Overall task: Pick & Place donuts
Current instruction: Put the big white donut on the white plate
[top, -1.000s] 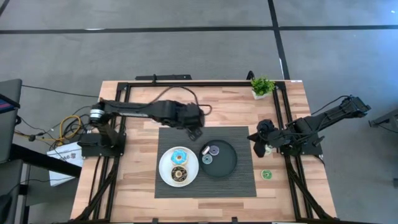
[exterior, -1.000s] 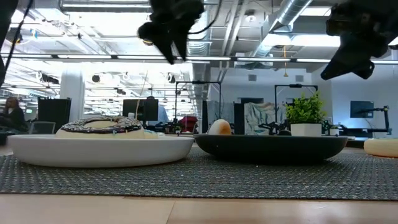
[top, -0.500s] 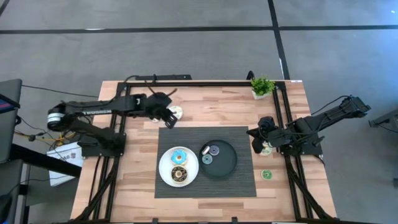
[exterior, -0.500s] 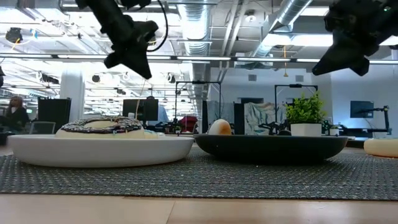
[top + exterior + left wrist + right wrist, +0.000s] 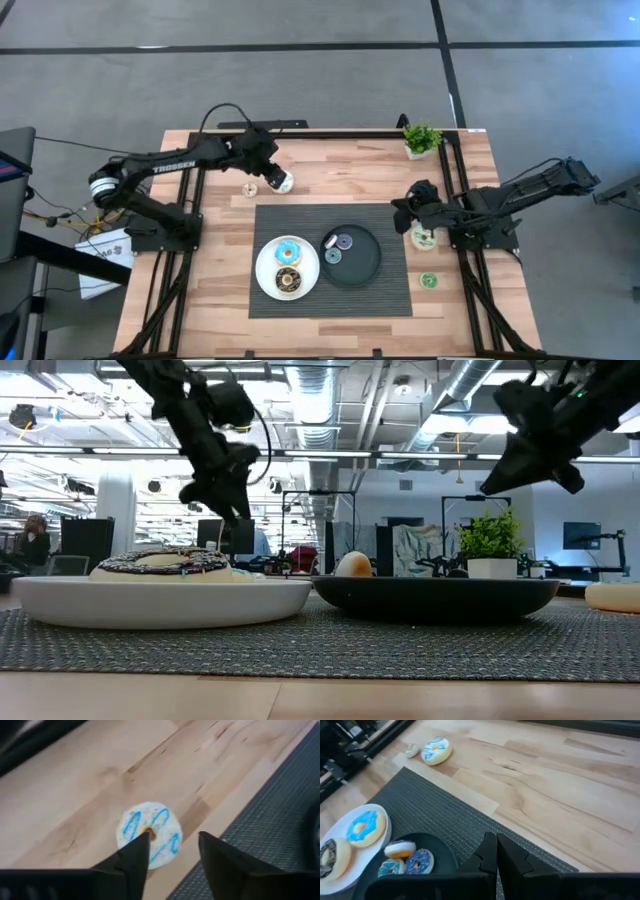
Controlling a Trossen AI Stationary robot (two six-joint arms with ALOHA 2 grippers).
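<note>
A white donut with blue drizzle (image 5: 150, 835) lies flat on the bare wood beyond the mat's far left corner (image 5: 283, 181). My left gripper (image 5: 172, 842) hangs open above it, one finger over its hole and the other past its edge, touching nothing. A white plate (image 5: 262, 268) carries a blue donut (image 5: 288, 251) and a chocolate donut (image 5: 288, 281). The black plate (image 5: 368, 268) holds small donuts (image 5: 419, 861). A pale green donut (image 5: 424, 237) and a small green one (image 5: 428, 281) lie on the wood at the right. My right gripper (image 5: 495, 845) is shut and held up near the mat's right edge (image 5: 403, 212).
A dark woven mat (image 5: 390, 300) lies under both plates. A small pale piece (image 5: 249, 189) sits on the wood beside the white donut. A potted plant (image 5: 421, 138) stands at the far right corner. Black frame rails (image 5: 300, 133) run along the table's edges.
My left gripper has swung from above the mat's far edge near the black plate toward the table's far left and has come down over the white donut. My right gripper has shifted slightly toward the table's left and turned a little, staying shut.
</note>
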